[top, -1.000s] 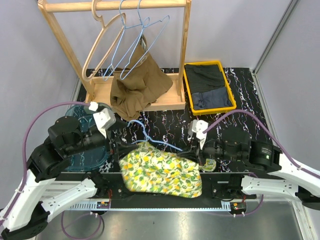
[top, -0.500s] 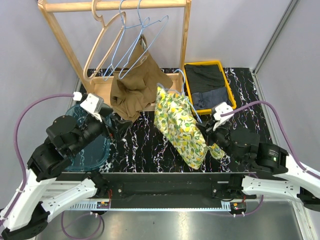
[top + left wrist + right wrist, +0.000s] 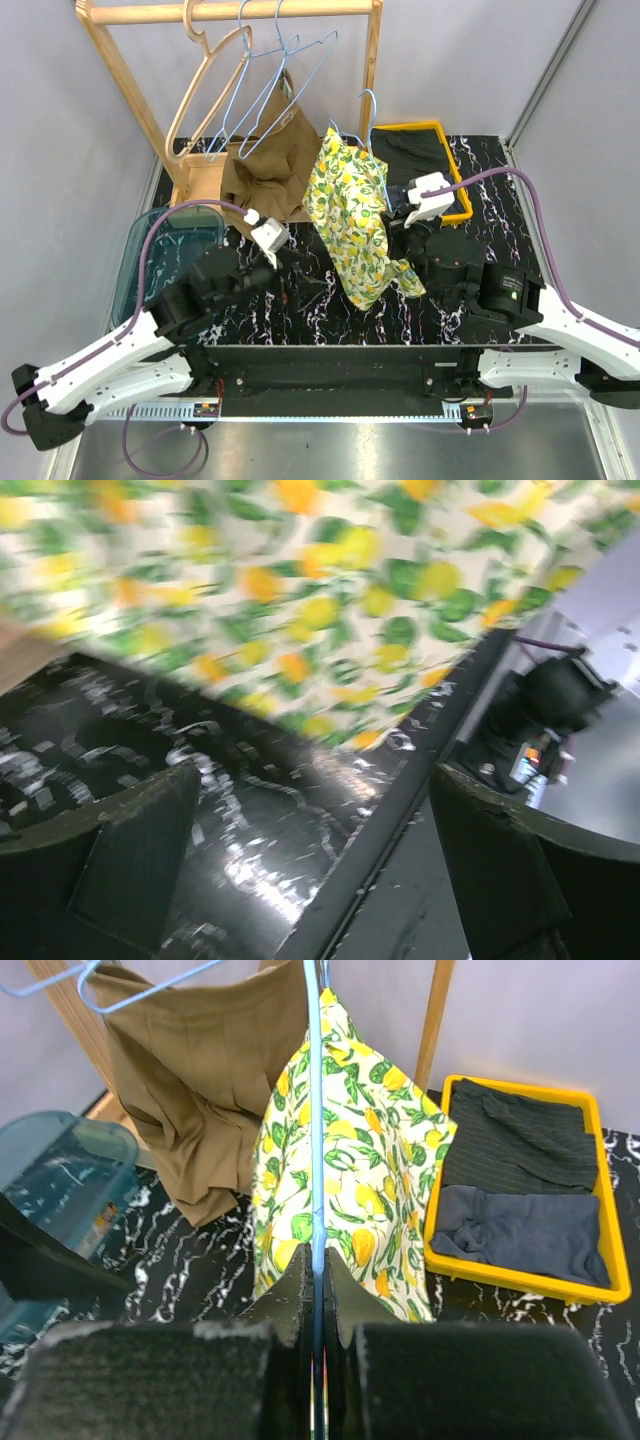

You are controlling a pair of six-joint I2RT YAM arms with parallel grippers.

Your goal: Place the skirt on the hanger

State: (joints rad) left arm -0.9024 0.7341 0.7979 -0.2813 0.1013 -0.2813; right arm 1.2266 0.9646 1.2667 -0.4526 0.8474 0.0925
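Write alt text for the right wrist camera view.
The right gripper pinches a blue wire hanger carrying a lemon-print skirt. A brown garment hangs behind it on the left; a yellow tray of dark clothes sits on the right.

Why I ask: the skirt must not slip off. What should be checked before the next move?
1. Right claw shut on the hanger: ok.
2. Skirt hanging from the hanger: ok.
3. Left claw open, holding nothing: ok.
4. Hanger hook over the rack rail: not ok, it is short of it.
5. Bare stretch at the rail's right end: ok.
6. Skirt hem off the table: cannot tell.
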